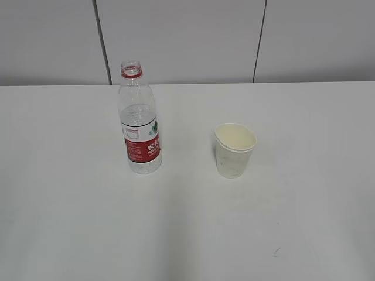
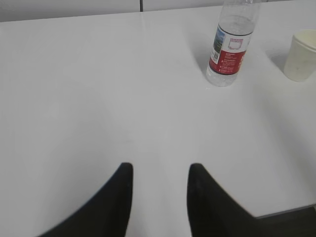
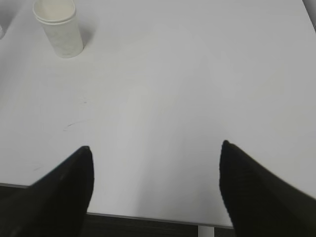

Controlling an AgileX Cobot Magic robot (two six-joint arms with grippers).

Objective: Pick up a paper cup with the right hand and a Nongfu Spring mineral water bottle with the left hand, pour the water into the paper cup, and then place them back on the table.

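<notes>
On the table (image 1: 70, 222), bottle (image 1: 140, 126) and paper cup (image 1: 234, 150) stand ungrasped; left end effector (image 2: 160, 170) part-open, right end effector (image 3: 155, 150) wide open, both empty, approach pending.

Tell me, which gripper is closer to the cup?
The right one. The cup sits far up-left of the right gripper, and far up-right of the left gripper, past the bottle.
</notes>
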